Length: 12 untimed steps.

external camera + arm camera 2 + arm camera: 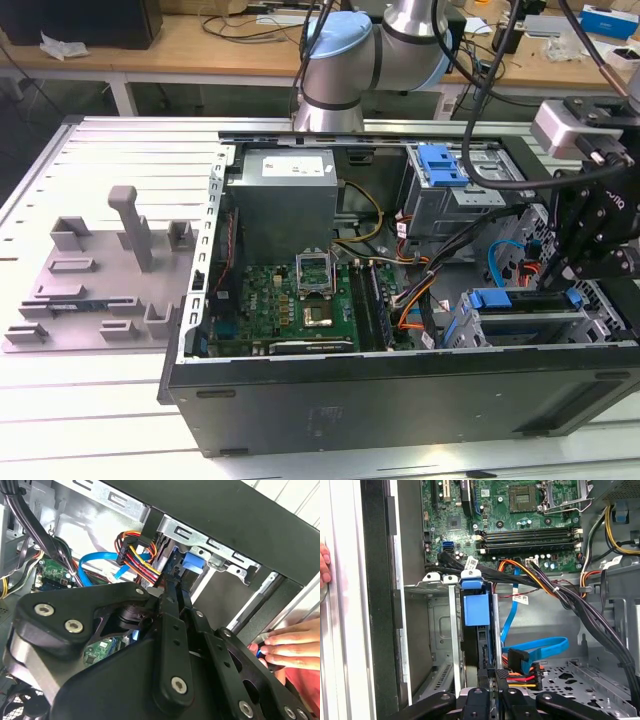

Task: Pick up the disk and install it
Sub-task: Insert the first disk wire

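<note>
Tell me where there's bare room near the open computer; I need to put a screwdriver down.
The slatted table is bare behind the grey fixture, and also in front of the case. Inside, cables crowd the space between motherboard and drive cage, beside the gripper.

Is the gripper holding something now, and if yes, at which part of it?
It cannot be told for sure. In the first wrist view the gripper sits at the near edge of the blue-framed disk, which stands in the drive cage, but any contact is hidden.

blue-bracketed disk point(476, 607) on edge in the metal drive cage point(432, 587); slotted upright
</note>
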{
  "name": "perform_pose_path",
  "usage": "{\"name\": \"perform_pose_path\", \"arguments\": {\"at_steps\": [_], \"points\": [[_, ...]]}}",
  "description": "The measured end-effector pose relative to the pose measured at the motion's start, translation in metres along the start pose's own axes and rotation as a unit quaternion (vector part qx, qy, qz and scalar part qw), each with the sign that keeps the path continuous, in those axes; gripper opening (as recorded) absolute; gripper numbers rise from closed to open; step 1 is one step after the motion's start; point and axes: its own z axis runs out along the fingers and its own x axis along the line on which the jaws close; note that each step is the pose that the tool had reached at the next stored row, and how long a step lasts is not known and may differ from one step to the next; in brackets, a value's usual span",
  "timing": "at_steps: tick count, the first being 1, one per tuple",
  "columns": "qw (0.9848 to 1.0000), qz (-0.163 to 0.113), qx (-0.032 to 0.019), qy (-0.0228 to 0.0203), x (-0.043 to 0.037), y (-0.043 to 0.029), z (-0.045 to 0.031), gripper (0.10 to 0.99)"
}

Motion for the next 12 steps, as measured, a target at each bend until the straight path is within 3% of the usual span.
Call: {"name": "perform_pose_path", "arguments": {"at_steps": [12], "points": [[1.0000,0.000,0.0000,0.0001,0.0002,-0.0008,0.0054,0.169]]}}
